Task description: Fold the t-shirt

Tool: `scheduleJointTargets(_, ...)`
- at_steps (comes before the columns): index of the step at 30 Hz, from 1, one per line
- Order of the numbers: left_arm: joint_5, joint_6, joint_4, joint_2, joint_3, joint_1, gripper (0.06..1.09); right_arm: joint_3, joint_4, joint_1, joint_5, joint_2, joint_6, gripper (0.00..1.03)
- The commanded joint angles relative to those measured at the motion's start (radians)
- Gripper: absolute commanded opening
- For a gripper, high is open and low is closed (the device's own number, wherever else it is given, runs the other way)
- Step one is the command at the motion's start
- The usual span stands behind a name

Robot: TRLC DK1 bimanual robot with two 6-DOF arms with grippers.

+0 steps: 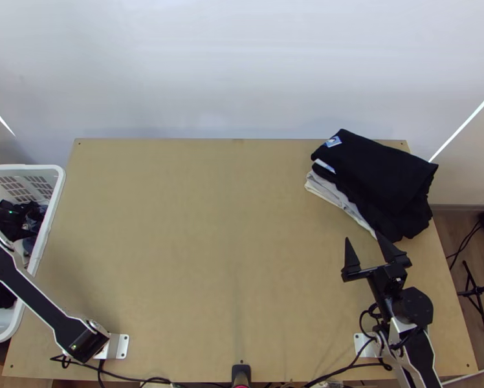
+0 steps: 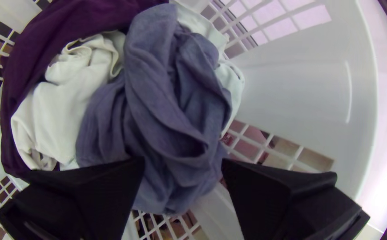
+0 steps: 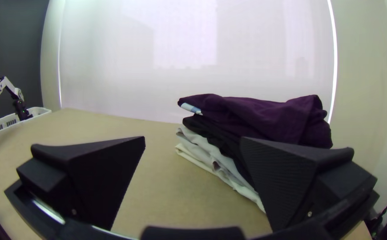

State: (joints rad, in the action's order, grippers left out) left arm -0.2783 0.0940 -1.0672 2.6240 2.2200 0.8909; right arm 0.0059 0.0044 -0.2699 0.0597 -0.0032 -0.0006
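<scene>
Left arm extended from its base over the laundry basket (image 1: 59,189), the left gripper (image 1: 14,226) directed downward into it with its fingers apart. Right arm beside its own base, the right gripper (image 1: 363,237) pointing across the table (image 1: 222,258), fingers likewise apart, near the front edge of a pile of folded clothes (image 1: 384,174). The basket, at the table's left side, holds loose laundry. Left wrist view: a blue-grey garment (image 2: 158,102) lies bunched below the fingers of the left gripper (image 2: 183,162), next to a crumpled white cloth (image 2: 62,104) and a dark purple cloth (image 2: 46,40); which of these is the t-shirt cannot be told. Top view: the pile seen from above, a blue-and-white label (image 1: 333,141) at one corner. Right wrist view: its layers seen from the side, dark garments uppermost, grey and white beneath
</scene>
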Motion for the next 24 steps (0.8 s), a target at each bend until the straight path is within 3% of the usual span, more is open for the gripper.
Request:
scheduleJointTargets(1,-0.075,-0.023,0.105,0.08,-0.005,-0.027,0.83,0.002,0.0,0.0,0.0,0.0,-0.001,0.99)
scheduleJointTargets(2,-0.088,-0.04,0.147,0.083,-0.02,-0.023,0.53,0.0,0.0,0.0,0.0,0.0,-0.001,0.99)
scheduleJointTargets(3,-0.088,-0.096,0.197,0.082,-0.034,-0.013,0.15,0.0,0.0,0.0,0.0,0.0,-0.001,0.99)
scheduleJointTargets(4,-0.09,-0.116,0.205,0.074,-0.036,-0.004,0.1,0.0,0.0,0.0,0.0,0.0,-0.001,0.99)
scheduleJointTargets(24,-0.187,-0.126,0.084,-0.687,-0.019,0.016,0.09,0.0,0.0,0.0,0.0,0.0,-0.001,0.99)
